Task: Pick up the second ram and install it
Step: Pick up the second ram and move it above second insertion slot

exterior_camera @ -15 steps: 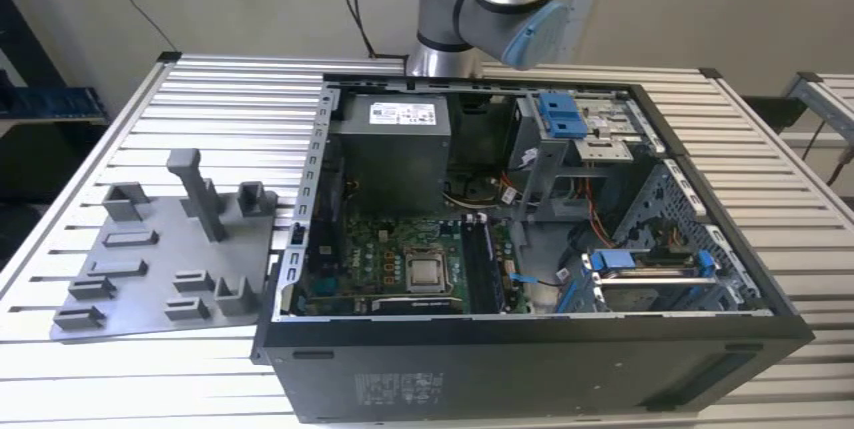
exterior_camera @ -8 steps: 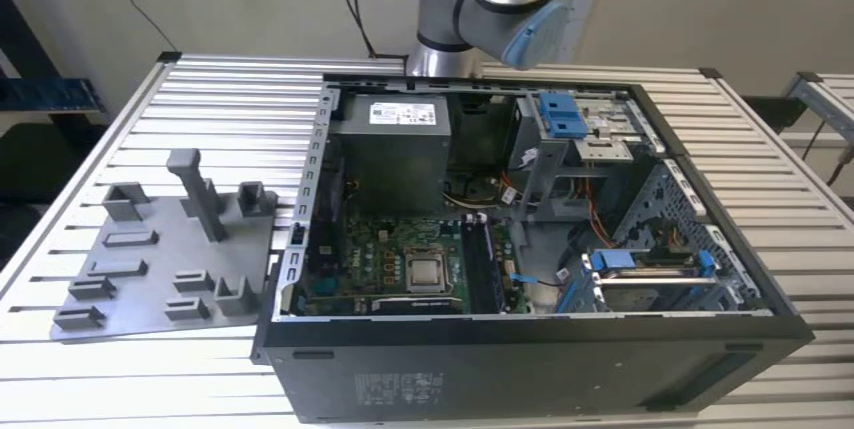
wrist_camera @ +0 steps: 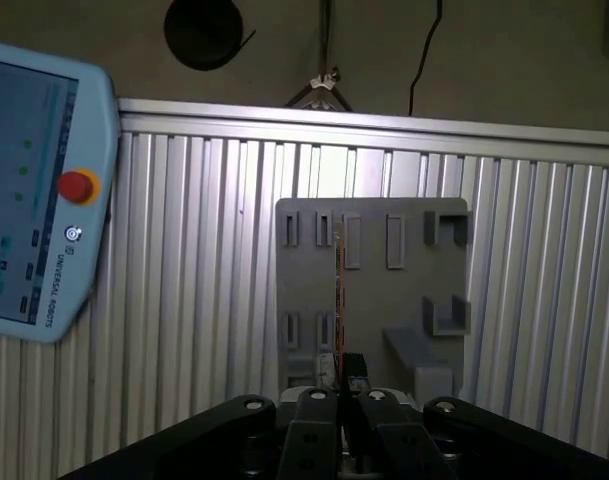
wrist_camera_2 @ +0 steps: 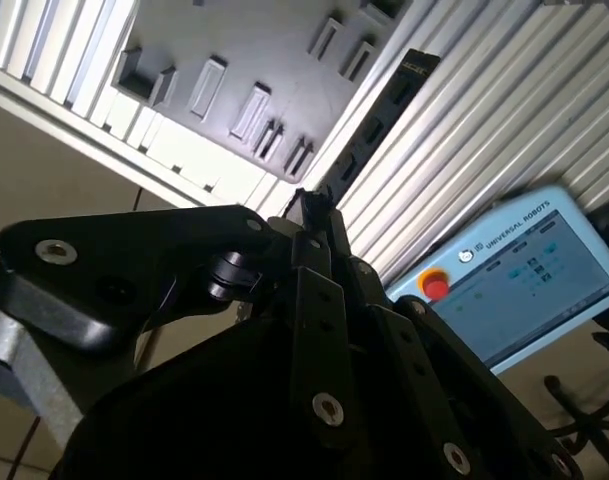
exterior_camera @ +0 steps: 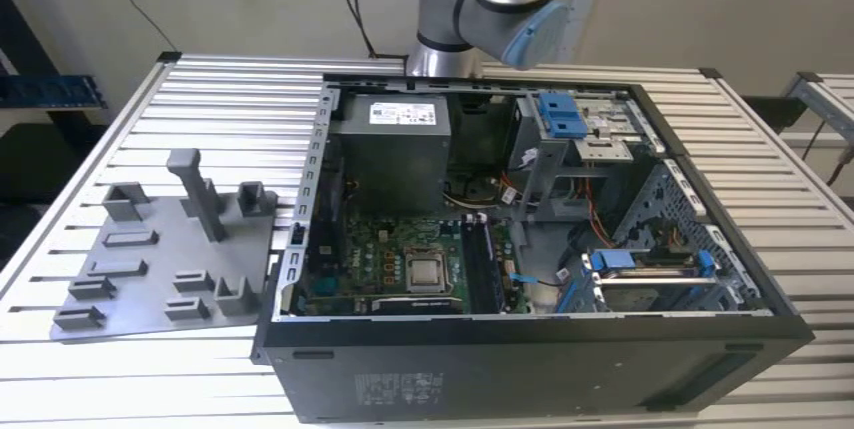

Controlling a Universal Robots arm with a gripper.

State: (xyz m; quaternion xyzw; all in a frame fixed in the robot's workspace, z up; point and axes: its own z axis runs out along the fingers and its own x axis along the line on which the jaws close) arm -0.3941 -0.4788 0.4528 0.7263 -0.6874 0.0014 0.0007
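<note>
My gripper pinches the ram by its flat faces, so it can't twist, I judge, and holds it above the tray.

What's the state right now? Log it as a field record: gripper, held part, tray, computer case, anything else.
gripper: jaws shut on the second ram
second ram: sticks out lengthwise from the jaws, apart from the tray; seen edge-on in the first wrist view
holder tray: grey, on the slatted table, at the exterior view's left of the case
computer case: open, lying on its side, motherboard exposed
teach pendant: screen lit, red button showing
</note>
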